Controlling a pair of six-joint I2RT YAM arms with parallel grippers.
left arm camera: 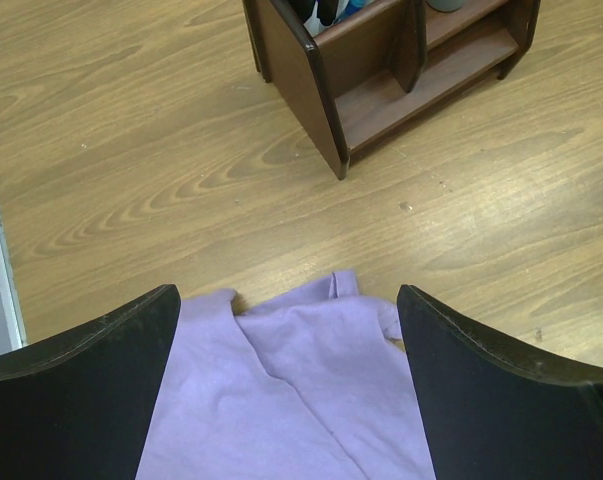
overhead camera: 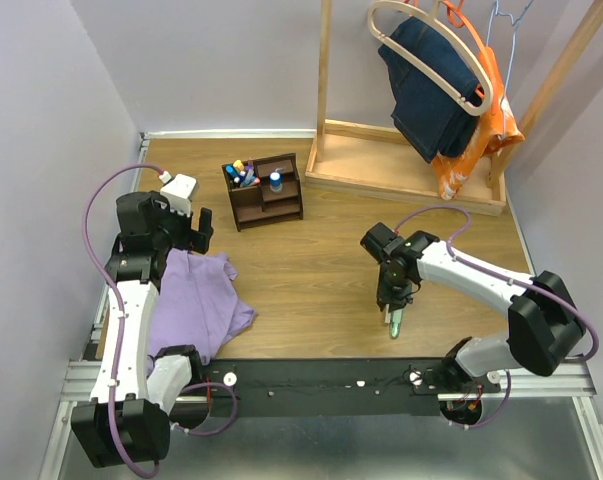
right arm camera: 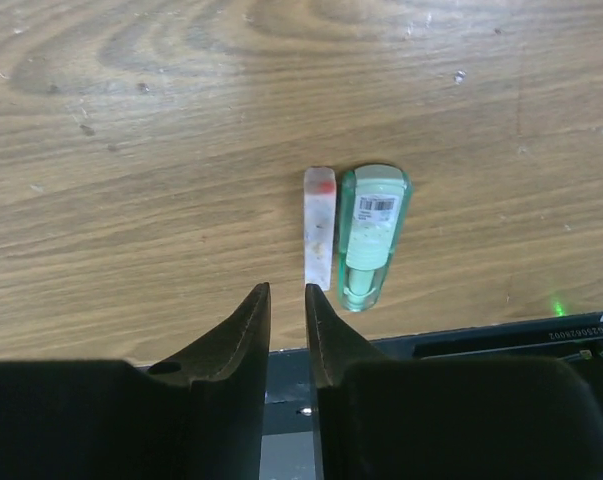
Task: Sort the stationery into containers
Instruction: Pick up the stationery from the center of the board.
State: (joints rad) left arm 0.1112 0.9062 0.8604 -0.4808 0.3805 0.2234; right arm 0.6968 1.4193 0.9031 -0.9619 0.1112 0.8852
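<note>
The dark brown organiser stands at the back left of the table and holds several pens and markers and a stubby blue-grey cylinder. It also shows in the left wrist view. A pale green piece and a small white stick with a red end lie side by side near the table's front edge. The green piece also shows in the top view. My right gripper hovers just short of them, jaws almost together and empty. My left gripper is open and empty above a purple cloth.
The purple cloth lies at the left front, under the left gripper. A large light wooden rack base with hanging clothes stands at the back right. A black rail runs along the table's front edge.
</note>
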